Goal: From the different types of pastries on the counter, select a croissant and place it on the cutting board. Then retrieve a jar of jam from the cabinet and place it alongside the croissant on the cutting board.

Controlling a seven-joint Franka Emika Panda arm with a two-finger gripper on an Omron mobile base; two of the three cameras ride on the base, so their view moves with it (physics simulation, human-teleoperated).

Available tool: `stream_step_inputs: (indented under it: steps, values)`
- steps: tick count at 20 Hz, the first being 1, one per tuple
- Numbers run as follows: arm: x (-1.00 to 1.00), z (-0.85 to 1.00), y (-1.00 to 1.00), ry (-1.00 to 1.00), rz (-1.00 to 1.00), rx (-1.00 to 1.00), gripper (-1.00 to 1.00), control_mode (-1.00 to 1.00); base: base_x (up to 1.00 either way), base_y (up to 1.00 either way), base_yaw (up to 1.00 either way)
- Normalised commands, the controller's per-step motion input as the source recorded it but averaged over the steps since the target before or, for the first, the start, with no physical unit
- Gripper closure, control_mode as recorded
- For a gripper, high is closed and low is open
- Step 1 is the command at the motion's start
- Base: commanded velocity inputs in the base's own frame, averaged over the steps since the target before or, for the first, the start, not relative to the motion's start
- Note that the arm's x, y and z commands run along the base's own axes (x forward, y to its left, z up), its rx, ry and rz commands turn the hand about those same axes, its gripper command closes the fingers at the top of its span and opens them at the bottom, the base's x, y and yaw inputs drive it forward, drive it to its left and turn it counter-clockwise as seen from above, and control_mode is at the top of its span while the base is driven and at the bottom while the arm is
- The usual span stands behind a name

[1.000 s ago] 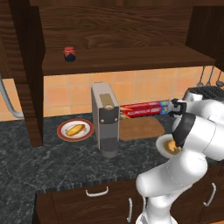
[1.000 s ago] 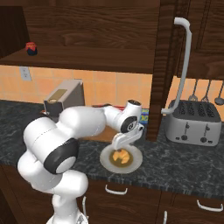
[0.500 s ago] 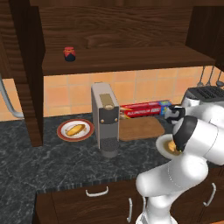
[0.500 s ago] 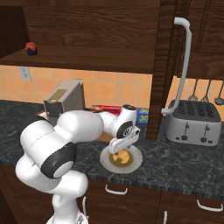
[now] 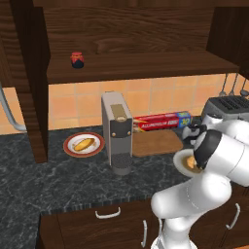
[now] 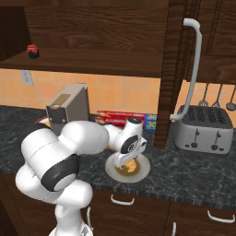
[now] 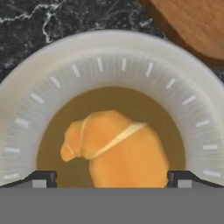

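1. Progress is at the first step: the croissant [image 7: 116, 151] lies in the brown well of a pale ribbed plate [image 7: 39, 83] on the dark stone surface [image 5: 58, 180], not yet lifted.
2. End effector [image 7: 111, 179] is low over the plate, its two dark fingertips [image 7: 43, 178] set wide, one on each side of the croissant. From the hand view I cannot tell whether they touch it; nothing is gripped, by my judgement.
3. Cutting board [image 5: 156, 142] lies bare just behind the plate, between the coffee machine [image 5: 116, 131] and the arm. Its corner shows beside the plate rim in the hand view.
4. Second pastry, the elongated yellow-orange bun [image 5: 83, 143], sits on a round red-rimmed plate [image 5: 70, 148] left of the coffee machine, well apart from the work.
5. Jar of jam [image 5: 77, 59] stands upright on the cabinet [image 5: 146, 29] shelf, up and to the left, untouched.
6. Remaining, as judged: close on the croissant, move it to the cutting board, then fetch the jar and set it beside the croissant.
7. Writing: the long red and blue box [image 5: 163, 120] behind the cutting board carries pale lettering too small to read with confidence. No other label is legible; the toaster [image 6: 203, 129] shows none.
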Motion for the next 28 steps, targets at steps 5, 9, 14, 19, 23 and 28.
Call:
stream_step_inputs:
  steps: [5,9,14,19,23,28]
  values:
    - [0.28,-0.37,0.01,0.0,0.0,0.0,-1.0,-1.0,0.0,0.0,0.0]
    - [0.3,-0.34,0.06,0.01,0.0,0.0,1.0,-1.0,0.0,0.0,0.0]
    - [0.0,0.34,0.0,0.05,0.0,-0.05,1.0,-1.0,0.0,0.0,0.0]
    - [0.0,0.58,0.04,0.0,0.0,-0.15,1.0,-1.0,0.0,0.0,0.0]
    - [0.12,0.03,0.15,0.0,-0.01,0.06,1.0,-1.0,0.0,0.0,0.0]
    - [0.75,0.58,0.98,0.0,0.0,0.07,1.0,-1.0,0.0,0.0,0.0]
